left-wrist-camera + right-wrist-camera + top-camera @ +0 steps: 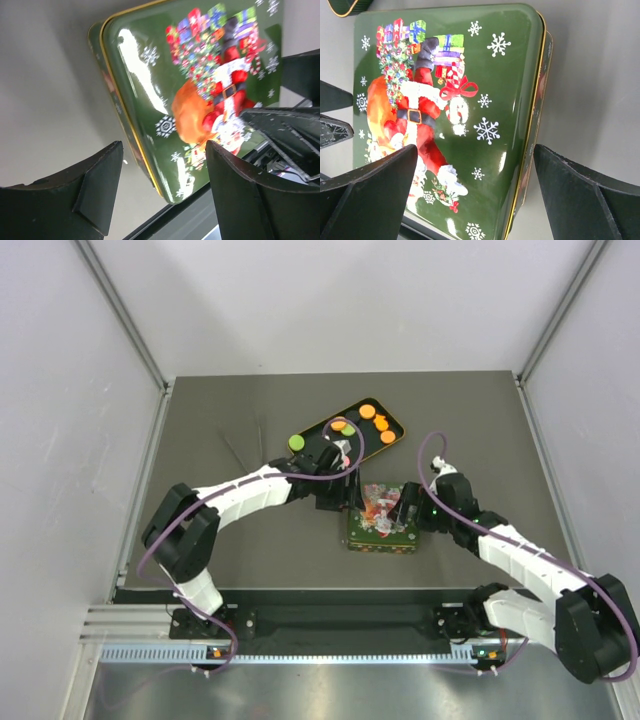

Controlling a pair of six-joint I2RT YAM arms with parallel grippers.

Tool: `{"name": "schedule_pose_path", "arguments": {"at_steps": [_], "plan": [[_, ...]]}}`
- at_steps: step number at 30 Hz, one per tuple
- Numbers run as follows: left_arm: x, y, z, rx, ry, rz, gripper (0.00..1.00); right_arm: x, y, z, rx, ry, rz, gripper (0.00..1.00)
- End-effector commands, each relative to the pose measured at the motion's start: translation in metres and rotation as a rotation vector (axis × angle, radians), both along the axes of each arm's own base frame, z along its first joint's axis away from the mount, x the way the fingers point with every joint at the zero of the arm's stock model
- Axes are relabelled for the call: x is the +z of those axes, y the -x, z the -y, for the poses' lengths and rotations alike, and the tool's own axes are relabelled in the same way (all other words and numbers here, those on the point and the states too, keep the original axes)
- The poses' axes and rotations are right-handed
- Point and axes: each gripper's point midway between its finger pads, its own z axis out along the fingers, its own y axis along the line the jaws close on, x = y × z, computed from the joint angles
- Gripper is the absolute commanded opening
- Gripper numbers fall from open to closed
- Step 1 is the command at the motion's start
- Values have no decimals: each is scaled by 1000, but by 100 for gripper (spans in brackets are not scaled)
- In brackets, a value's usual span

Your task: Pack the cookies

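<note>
The right gripper (475,195) fills the foreground of its wrist view, fingers spread wide and pinching nothing, with the green Christmas tin (450,115) lying below them, its lid on. The left gripper (165,185) is likewise spread and empty, one finger beside the tin's near edge and the other above the lid. From above, the tin (382,520) sits between the two grippers, and the cookies (367,412) (orange and green discs) lie on the black tray (395,423) just behind it. A shut tin with cookies out fits either a box awaiting opening or a lid seated too soon. In my judgement the hazard is the glossy lid: a one-sided pinch could skid the tin into the tray or tilt the lid askew.
</note>
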Motion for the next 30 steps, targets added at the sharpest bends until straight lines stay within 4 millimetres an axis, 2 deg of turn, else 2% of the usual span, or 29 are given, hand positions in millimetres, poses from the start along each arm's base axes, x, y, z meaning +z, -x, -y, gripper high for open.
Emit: {"name": "schedule_pose_path", "arguments": {"at_steps": [1,8,12,14,15,18,21,24,27,30], "plan": [[16,0,1,-13,45,67,72,-2,4,-1,23,18,11,100],[14,12,2,-55,75,46,74,-7,10,0,31,11,-3,100],[-3,31,11,-87,73,7,74,-8,19,-1,40,-9,-12,100],[-9,37,16,-93,72,-1,74,-15,25,2,31,-7,-27,100],[-19,43,17,-91,64,-25,73,-18,27,3,28,-7,-35,100],[-27,46,22,-90,78,-41,73,-29,35,0,27,-37,-76,100],[-31,47,22,-82,67,-42,72,-33,37,-3,27,-63,-85,98],[-34,47,20,-71,55,-40,71,-30,38,-7,30,-85,-77,94],[-36,47,21,-75,52,-47,71,-31,38,-11,30,-101,-78,85],[-34,44,22,-77,48,-39,71,-31,40,-22,52,-137,-86,70]]}}
